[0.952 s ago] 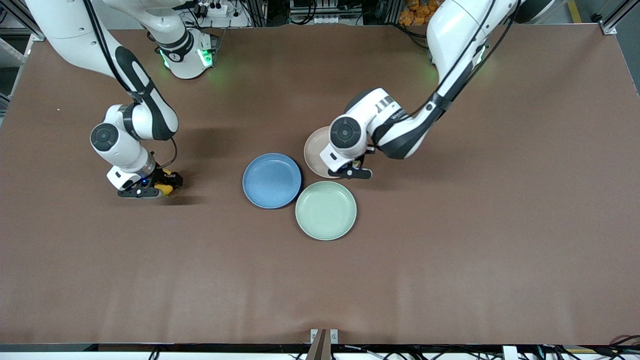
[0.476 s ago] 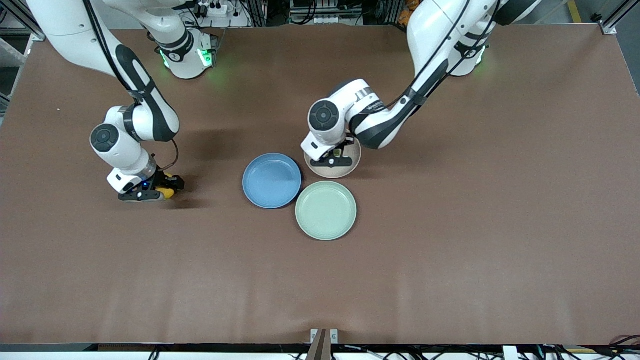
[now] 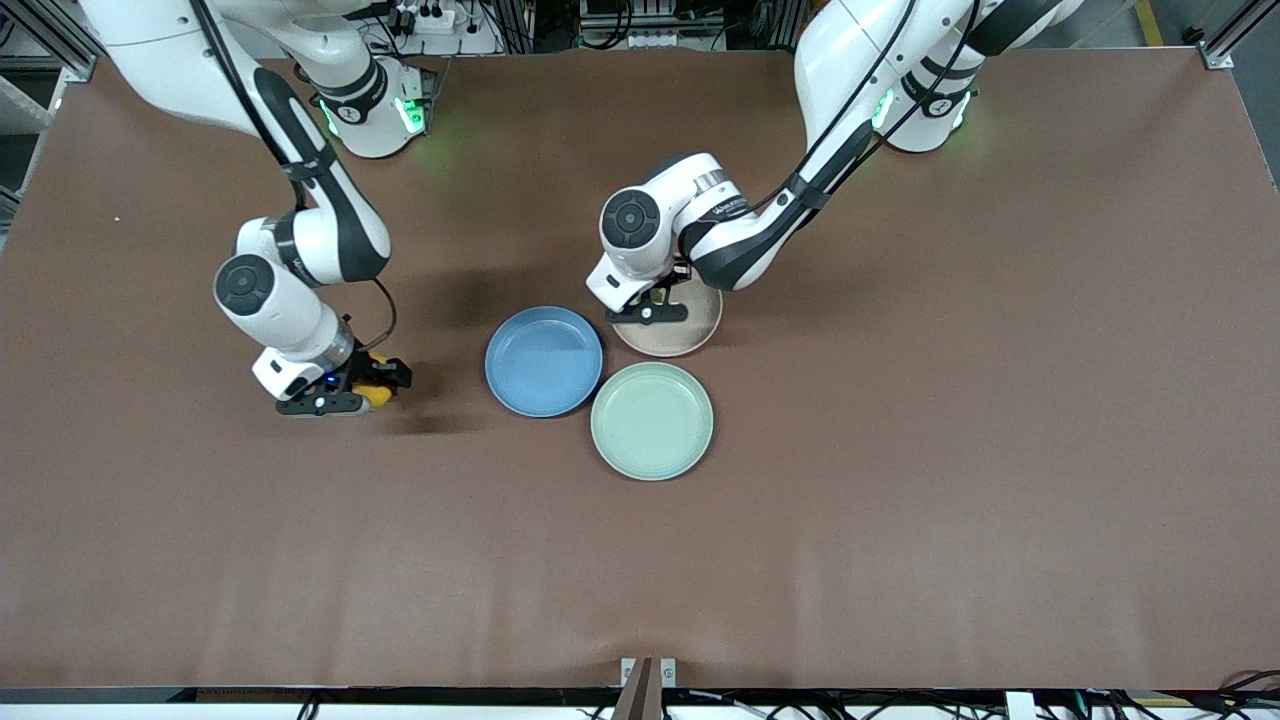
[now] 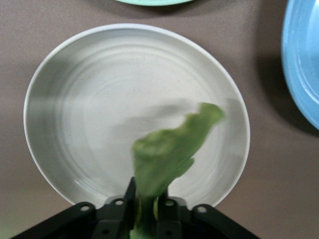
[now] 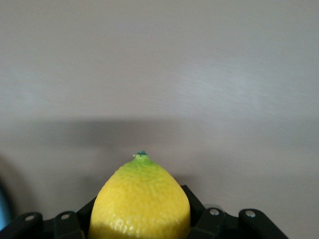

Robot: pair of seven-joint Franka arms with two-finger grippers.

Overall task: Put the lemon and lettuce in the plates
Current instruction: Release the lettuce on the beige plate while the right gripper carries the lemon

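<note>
My left gripper (image 3: 652,303) is opening to let go of the green lettuce (image 4: 169,149) over the beige-pink plate (image 3: 693,330), which fills the left wrist view (image 4: 75,114). My right gripper (image 3: 358,392) is shut on the yellow lemon (image 3: 375,393) and holds it just above the bare table, toward the right arm's end from the blue plate (image 3: 543,360). The lemon fills the lower part of the right wrist view (image 5: 142,201). The blue plate's rim also shows in the left wrist view (image 4: 304,64).
A pale mint-green plate (image 3: 652,420) lies nearer the front camera, touching the blue and beige-pink plates. The brown table (image 3: 900,450) spreads wide around the plates.
My left gripper has carried the lettuce from the beige-pink plate's edge to over the plate. My right gripper has moved with the lemon toward the blue plate.
</note>
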